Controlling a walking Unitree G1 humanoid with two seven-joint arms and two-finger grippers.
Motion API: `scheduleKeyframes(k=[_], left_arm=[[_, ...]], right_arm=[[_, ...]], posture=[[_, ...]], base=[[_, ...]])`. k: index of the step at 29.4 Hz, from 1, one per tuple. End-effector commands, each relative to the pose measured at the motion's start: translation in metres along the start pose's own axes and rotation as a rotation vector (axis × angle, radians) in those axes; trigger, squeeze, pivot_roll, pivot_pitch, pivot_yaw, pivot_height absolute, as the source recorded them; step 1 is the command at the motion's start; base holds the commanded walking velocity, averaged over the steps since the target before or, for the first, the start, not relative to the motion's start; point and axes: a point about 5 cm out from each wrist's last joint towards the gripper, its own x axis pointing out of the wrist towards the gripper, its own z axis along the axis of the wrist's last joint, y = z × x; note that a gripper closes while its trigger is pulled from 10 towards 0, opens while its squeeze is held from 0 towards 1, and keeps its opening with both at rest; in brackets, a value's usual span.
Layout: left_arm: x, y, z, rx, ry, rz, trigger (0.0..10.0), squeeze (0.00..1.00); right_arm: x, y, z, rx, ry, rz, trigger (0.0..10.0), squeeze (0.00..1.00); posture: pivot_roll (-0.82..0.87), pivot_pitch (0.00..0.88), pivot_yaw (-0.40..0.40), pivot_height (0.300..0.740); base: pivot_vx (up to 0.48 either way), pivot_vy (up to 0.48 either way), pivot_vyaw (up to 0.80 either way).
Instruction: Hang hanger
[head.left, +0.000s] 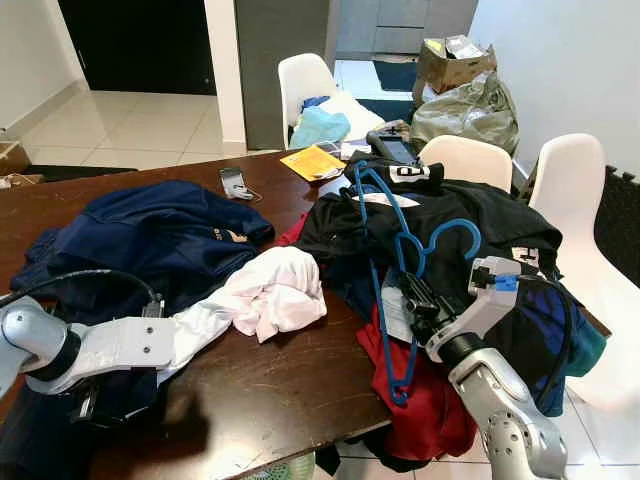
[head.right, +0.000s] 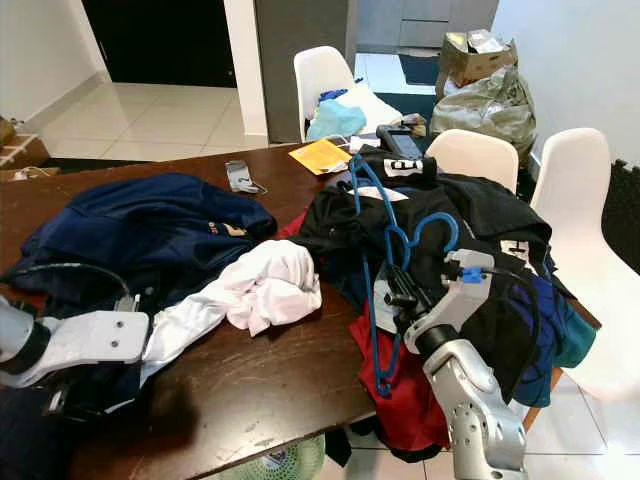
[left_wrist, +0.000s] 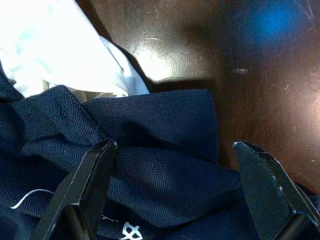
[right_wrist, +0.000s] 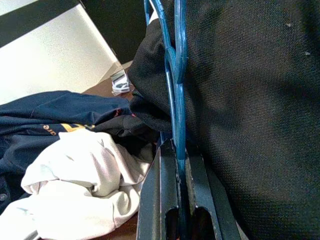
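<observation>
Clothes crowd the table; right jaws clamp the blue hanger, left jaws apart.

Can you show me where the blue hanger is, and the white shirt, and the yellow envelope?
blue hanger (head.left: 452, 228), left eye view, on its curved hook.
white shirt (head.left: 275, 290), left eye view, middle of the crumpled bundle.
yellow envelope (head.left: 312, 162), left eye view, its flat middle.

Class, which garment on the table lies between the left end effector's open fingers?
The navy blue garment, not the white, black or red ones; the left end effector straddles its folds.
</observation>
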Motion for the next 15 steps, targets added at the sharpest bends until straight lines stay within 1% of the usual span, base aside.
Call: scheduleKeyframes(k=[1, 5, 13, 14, 15], left_arm=[[0.008, -0.005, -0.001, 0.005, 0.007, -0.027, 10.0, 0.00], [0.009, -0.004, -0.010, 0.001, 0.080, -0.016, 10.0, 0.00], [0.010, -0.004, -0.016, -0.004, 0.118, -0.019, 10.0, 0.00], [0.009, -0.004, -0.016, -0.003, 0.119, -0.026, 4.9, 0.00], [0.009, -0.004, -0.016, -0.003, 0.119, -0.026, 4.9, 0.00]], right_arm=[[-0.001, -0.005, -0.002, 0.015, 0.015, -0.028, 10.0, 0.00], [-0.001, -0.005, -0.003, 0.019, 0.015, -0.030, 10.0, 0.00], [-0.001, -0.005, -0.003, 0.020, 0.014, -0.033, 10.0, 0.00], [-0.001, -0.005, -0.003, 0.021, 0.014, -0.034, 10.0, 0.00], [-0.001, -0.005, -0.003, 0.021, 0.014, -0.034, 10.0, 0.00]], posture=[[0.04, 0.075, -0.027, 0.740], [0.05, 0.076, -0.027, 0.740], [0.04, 0.077, -0.027, 0.740], [0.05, 0.077, -0.028, 0.740], [0.05, 0.077, -0.028, 0.740]], base=[[0.000, 0.000, 0.00], [0.000, 0.000, 0.00], [0.000, 0.000, 0.00], [0.000, 0.000, 0.00], [0.000, 0.000, 0.00]])
